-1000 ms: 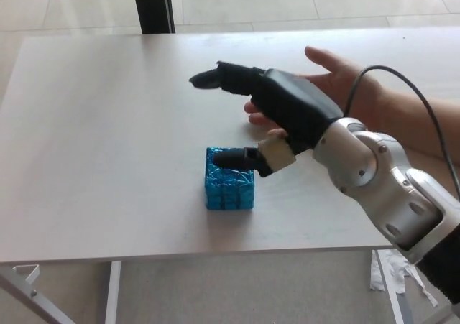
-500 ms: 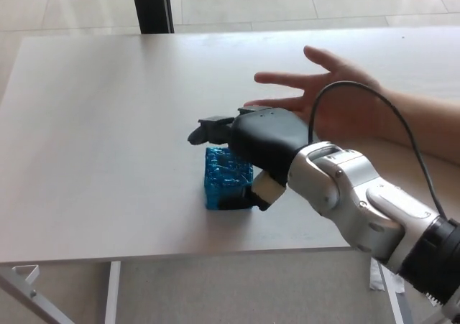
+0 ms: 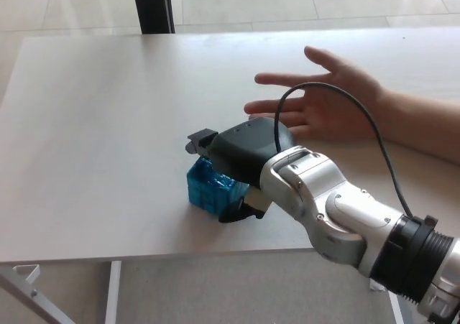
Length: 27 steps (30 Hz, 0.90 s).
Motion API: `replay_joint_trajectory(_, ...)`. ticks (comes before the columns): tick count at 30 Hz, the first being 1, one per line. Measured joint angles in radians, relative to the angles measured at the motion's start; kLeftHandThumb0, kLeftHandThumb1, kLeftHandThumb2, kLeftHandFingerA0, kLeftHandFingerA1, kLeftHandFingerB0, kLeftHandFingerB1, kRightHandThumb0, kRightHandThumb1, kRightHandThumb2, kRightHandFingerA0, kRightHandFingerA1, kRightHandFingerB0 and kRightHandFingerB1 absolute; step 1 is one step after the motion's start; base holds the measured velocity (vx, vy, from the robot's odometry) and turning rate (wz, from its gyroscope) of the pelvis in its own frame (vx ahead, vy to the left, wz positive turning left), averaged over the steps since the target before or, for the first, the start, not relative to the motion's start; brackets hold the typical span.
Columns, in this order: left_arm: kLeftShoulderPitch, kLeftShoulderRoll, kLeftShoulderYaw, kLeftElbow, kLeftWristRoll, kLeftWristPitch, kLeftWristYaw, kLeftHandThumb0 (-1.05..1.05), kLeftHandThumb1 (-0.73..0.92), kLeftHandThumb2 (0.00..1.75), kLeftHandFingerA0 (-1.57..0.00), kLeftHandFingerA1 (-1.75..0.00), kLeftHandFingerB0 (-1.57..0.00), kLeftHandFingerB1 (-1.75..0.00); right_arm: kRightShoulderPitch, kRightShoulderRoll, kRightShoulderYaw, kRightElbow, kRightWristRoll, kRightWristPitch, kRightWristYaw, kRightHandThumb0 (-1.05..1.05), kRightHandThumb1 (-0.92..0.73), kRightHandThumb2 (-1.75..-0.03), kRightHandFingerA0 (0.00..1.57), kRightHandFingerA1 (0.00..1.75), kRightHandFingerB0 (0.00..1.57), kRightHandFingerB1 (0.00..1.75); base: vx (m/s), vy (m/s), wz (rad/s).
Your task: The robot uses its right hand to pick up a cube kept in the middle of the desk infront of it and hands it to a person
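A pale, whitish desk (image 3: 108, 116) fills most of the frame, its near edge running along the lower part of the picture, with light floor tiles and a dark upright post (image 3: 152, 5) visible beyond its far edge at the top. From the lower right corner the robot's silver right arm (image 3: 338, 209) reaches diagonally toward the center, a black cable (image 3: 374, 130) arching above it from the back of the hand toward the wrist. The black right hand (image 3: 241, 162) sits low over a shiny blue cube (image 3: 203, 189), which rests just below and left of center and appears slightly tilted on the desk. The fingers curl down over the cube's far side, one fingertip (image 3: 200, 141) showing just above its upper left corner, while the thumb (image 3: 241, 210) presses in at its lower right; the hand looks closed around the cube, though its palm hides most of the contact. At the right, above the robot arm, a person's bare forearm enters the frame, and the person's hand (image 3: 327, 101) lies open, palm up, fingers spread and pointing left, near the robot hand but apart from it.
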Motion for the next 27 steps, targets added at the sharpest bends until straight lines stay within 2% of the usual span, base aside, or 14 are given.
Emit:
replay_joint_trajectory(2, 0.000, 0.000, -0.002, -0.001, 0.000, -0.003, -0.001, -0.52, 0.60, 0.58, -0.54, -0.54, -0.57, -0.43, 0.005, 0.001, 0.009, 0.002, -0.025, -0.001, -0.020, -0.27, -0.58, -0.68, 0.92, 1.75, 0.79, 0.86, 0.00, 0.000, 0.00)
replay_joint_trajectory(5, 0.002, 0.000, -0.005, -0.001, 0.000, -0.003, -0.001, -0.49, 0.61, 0.58, -0.56, -0.53, -0.58, -0.43, 0.008, 0.001, 0.026, 0.014, -0.064, -0.002, -0.058, -0.26, -0.59, -0.70, 0.92, 1.75, 0.81, 0.88, 0.00, 0.000, 0.00)
replay_joint_trajectory(6, 0.003, 0.000, -0.005, -0.001, 0.000, -0.003, -0.001, -0.50, 0.59, 0.58, -0.57, -0.56, -0.59, -0.43, 0.008, 0.001, 0.029, 0.018, -0.072, -0.003, -0.065, -0.28, -0.55, -0.77, 0.99, 1.75, 0.86, 1.10, 0.00, 0.000, 0.00)
replay_joint_trajectory(7, 0.003, 0.000, -0.007, -0.001, 0.000, -0.003, -0.002, -0.51, 0.60, 0.58, -0.56, -0.52, -0.55, -0.42, 0.008, 0.000, 0.033, 0.022, -0.089, -0.004, -0.080, -0.27, -0.53, -0.72, 0.97, 1.75, 0.81, 1.05, 0.00, 0.000, 0.00)
replay_joint_trajectory(8, 0.003, 0.000, -0.008, 0.000, 0.000, -0.003, -0.002, -0.50, 0.60, 0.58, -0.61, -0.52, -0.58, -0.42, 0.008, -0.003, 0.035, 0.025, -0.101, -0.007, -0.093, -0.19, -0.50, -0.75, 1.13, 1.70, 0.81, 1.04, 0.00, 0.000, 0.00)
replay_joint_trajectory(10, 0.002, 0.000, -0.010, 0.003, 0.000, -0.004, -0.002, -0.49, 0.60, 0.59, -0.62, -0.51, -0.56, -0.42, 0.012, -0.016, 0.034, 0.029, -0.126, -0.016, -0.127, -0.31, -0.57, -0.68, 0.95, 1.75, 0.78, 0.93, 0.00, 0.000, 0.00)
replay_joint_trajectory(16, 0.000, 0.000, -0.015, 0.010, 0.000, -0.004, -0.001, -0.51, 0.65, 0.60, -0.61, -0.52, -0.55, -0.42, 0.052, -0.041, 0.005, 0.033, -0.176, -0.050, -0.228, -0.32, -0.60, -0.66, 0.93, 1.75, 0.80, 0.94, 0.00, 0.000, 0.00)
replay_joint_trajectory(17, 0.000, 0.000, -0.016, 0.011, 0.001, -0.004, -0.001, -0.51, 0.64, 0.60, -0.61, -0.52, -0.54, -0.42, 0.061, -0.041, -0.003, 0.036, -0.180, -0.058, -0.247, -0.42, -0.44, -0.90, 1.21, 1.38, 0.79, 0.87, 0.00, 0.000, 0.00)
replay_joint_trajectory(20, 0.000, 0.000, -0.025, 0.011, 0.002, -0.004, -0.001, -0.52, 0.65, 0.60, -0.60, -0.57, -0.56, -0.43, 0.080, -0.036, -0.027, 0.047, -0.190, -0.080, -0.296, -0.42, -0.43, -0.89, 1.21, 1.39, 0.79, 0.88, 0.00, 0.000, 0.00)
replay_joint_trajectory(21, 0.002, 0.000, -0.028, 0.011, 0.002, -0.007, -0.001, -0.47, 0.68, 0.60, -0.55, -0.56, -0.53, -0.44, 0.087, -0.032, -0.038, 0.055, -0.194, -0.090, -0.319, -0.36, -0.65, -0.65, 0.90, 1.75, 0.74, 1.07, 0.00, 0.000, 0.00)
replay_joint_trajectory(22, 0.004, 0.000, -0.031, 0.008, 0.003, -0.008, -0.001, -0.47, 0.68, 0.60, -0.55, -0.56, -0.53, -0.44, 0.092, -0.029, -0.044, 0.060, -0.197, -0.097, -0.330, -0.44, -0.48, -0.93, 1.19, 1.37, 0.77, 0.95, 0.00, 0.000, 0.00)
replay_joint_trajectory(24, 0.009, 0.001, -0.042, -0.002, 0.006, -0.011, 0.000, -0.48, 0.66, 0.60, -0.55, -0.54, -0.55, -0.43, 0.100, -0.025, -0.062, 0.073, -0.203, -0.112, -0.358, -0.44, -0.52, -0.95, 1.18, 1.36, 0.82, 1.07, 0.00, 0.000, 0.00)
replay_joint_trajectory(25, 0.010, 0.002, -0.045, -0.005, 0.006, -0.011, 0.000, -0.50, 0.65, 0.60, -0.56, -0.53, -0.54, -0.42, 0.105, -0.023, -0.077, 0.080, -0.203, -0.122, -0.372, -0.45, -0.45, -0.88, 1.22, 1.42, 0.97, 1.26, 0.00, 0.000, 0.00)
replay_joint_trajectory(27, 0.009, 0.002, -0.046, -0.001, 0.007, -0.011, 0.001, -0.49, 0.66, 0.60, -0.60, -0.55, -0.53, -0.42, 0.112, -0.022, -0.113, 0.092, -0.199, -0.145, -0.396, -0.47, -0.44, -0.87, 1.17, 1.40, 0.93, 1.24, 0.00, 0.000, 0.00)
